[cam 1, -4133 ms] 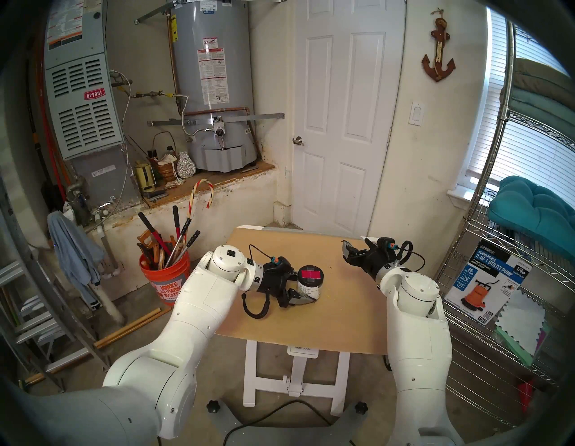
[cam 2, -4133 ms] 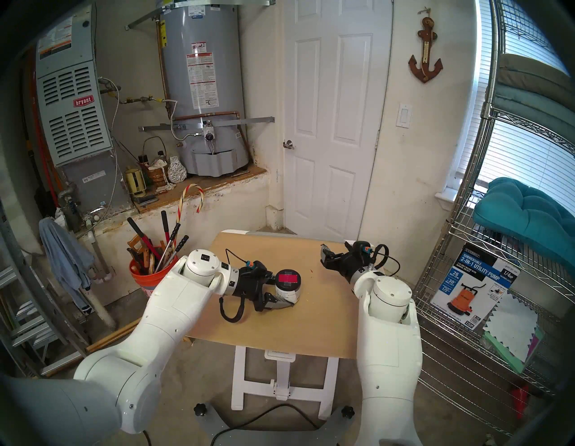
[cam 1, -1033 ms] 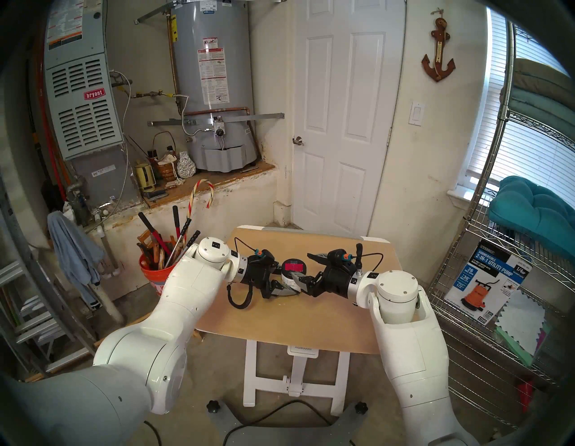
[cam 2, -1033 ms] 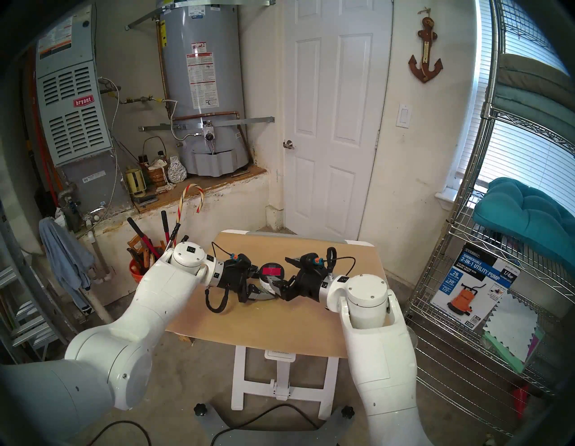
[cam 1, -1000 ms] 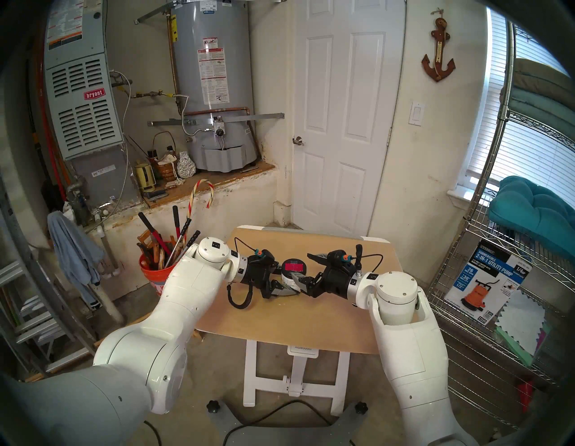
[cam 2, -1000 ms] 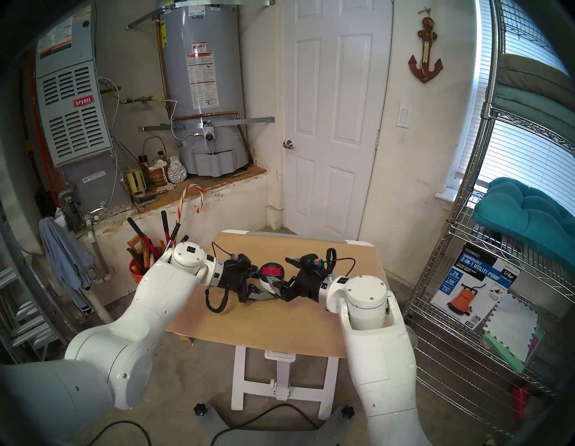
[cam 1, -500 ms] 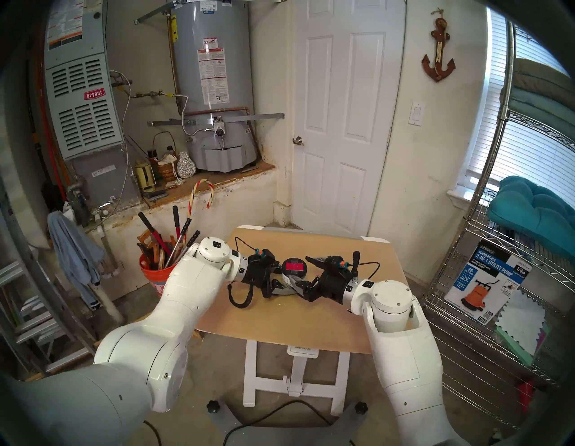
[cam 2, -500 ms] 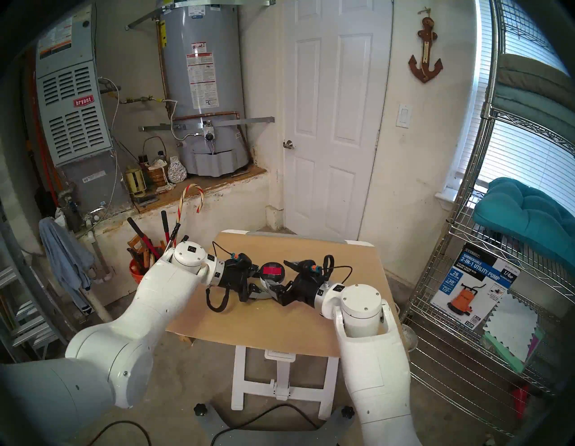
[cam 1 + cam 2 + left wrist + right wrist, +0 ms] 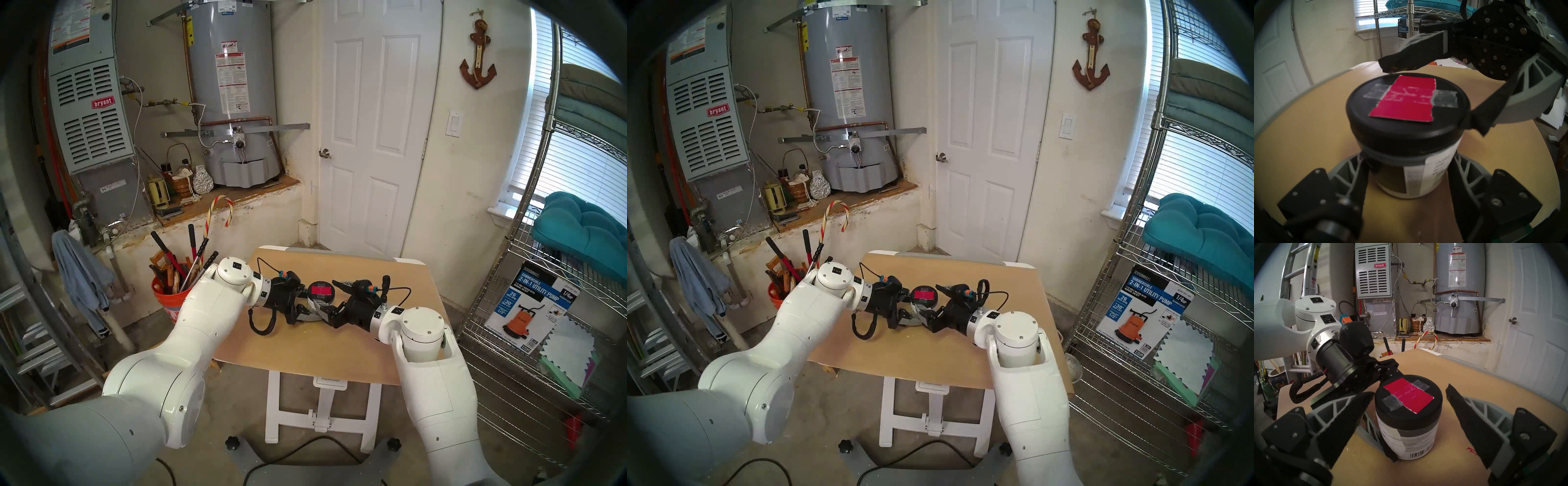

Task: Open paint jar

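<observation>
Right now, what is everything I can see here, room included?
paint jar: one, white-grey label, standing on the table
lid: one, black with a red patch, on the jar
table: one, tan top on a white stand, room's middle
water heater: one, grey, back wall
furnace: one, grey, back left
door: one, white, shut
anchor: one, rust-brown, on the wall
bucket: one, orange, holding tools, left of the table
wire shelf: one, chrome, right
left claw: shut on the jar's body
right claw: open, one finger on each side of the lid
</observation>
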Controlling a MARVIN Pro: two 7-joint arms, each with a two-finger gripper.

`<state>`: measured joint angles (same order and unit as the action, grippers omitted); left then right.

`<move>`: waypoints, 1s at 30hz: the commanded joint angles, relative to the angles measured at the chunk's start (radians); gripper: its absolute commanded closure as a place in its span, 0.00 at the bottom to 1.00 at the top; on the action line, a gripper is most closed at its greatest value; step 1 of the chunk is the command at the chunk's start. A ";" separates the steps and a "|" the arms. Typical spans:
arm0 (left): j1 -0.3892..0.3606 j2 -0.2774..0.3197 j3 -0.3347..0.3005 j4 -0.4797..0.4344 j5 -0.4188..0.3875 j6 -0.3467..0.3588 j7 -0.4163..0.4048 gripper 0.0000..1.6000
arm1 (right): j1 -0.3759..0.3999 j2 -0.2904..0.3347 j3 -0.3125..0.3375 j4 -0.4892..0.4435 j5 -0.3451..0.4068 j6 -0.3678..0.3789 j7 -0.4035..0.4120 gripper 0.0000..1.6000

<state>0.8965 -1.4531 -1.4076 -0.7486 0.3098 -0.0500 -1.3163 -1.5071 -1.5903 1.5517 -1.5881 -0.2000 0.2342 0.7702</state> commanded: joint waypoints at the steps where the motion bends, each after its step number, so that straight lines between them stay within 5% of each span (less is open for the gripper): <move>1: -0.013 -0.001 -0.003 -0.001 -0.003 0.003 -0.002 1.00 | 0.023 -0.019 -0.011 -0.003 0.005 -0.016 -0.007 0.00; 30: -0.005 -0.003 -0.009 -0.009 -0.003 0.005 -0.004 1.00 | 0.006 -0.021 -0.046 0.020 0.064 -0.010 -0.092 0.00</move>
<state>0.8991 -1.4549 -1.4156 -0.7475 0.3087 -0.0503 -1.3169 -1.5055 -1.6012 1.5157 -1.5553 -0.1510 0.2282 0.6877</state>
